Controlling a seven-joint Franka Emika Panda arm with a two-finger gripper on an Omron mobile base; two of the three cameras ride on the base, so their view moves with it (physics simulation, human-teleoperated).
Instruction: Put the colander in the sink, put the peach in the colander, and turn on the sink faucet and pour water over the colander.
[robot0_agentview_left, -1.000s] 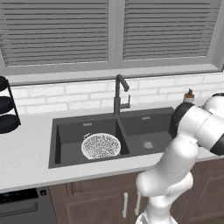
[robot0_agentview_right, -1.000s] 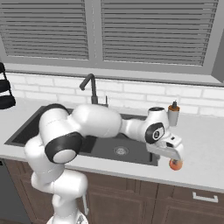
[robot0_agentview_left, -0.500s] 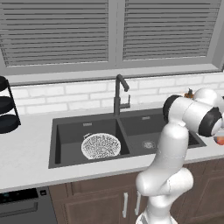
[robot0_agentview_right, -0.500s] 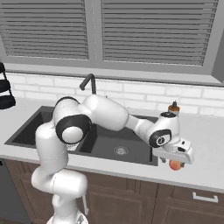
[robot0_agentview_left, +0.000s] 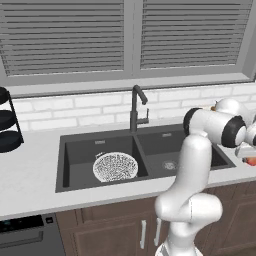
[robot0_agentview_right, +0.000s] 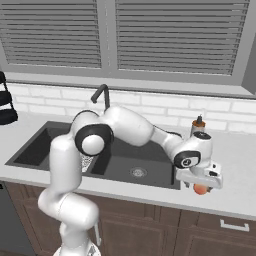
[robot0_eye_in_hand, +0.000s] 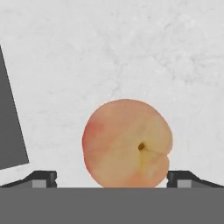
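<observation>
We hold the 2-finger gripper (robot0_eye_in_hand: 111, 178) fully open and empty, directly above the small red-orange round peach (robot0_eye_in_hand: 127, 144) on the white stone counter (robot0_eye_in_hand: 131, 52). The peach sits off-centre between the jaws, right of the dark grey double-basin sink (robot0_agentview_right: 120, 165); we judge a straight descent suffices.

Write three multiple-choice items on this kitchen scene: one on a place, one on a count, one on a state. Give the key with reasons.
1. Where is the colander?
A. In the sink's left basin
B. On the counter
C. On the black rack

2. How many basins has the sink?
A. One
B. Two
C. Three

3. How does the gripper stand at the peach?
A. Shut on it
B. Open, a finger on each side
C. Far from it

Key: A, it lies on the left basin floor; B, a divider splits two drains; B, the fingertips flank the peach without touching.
</observation>
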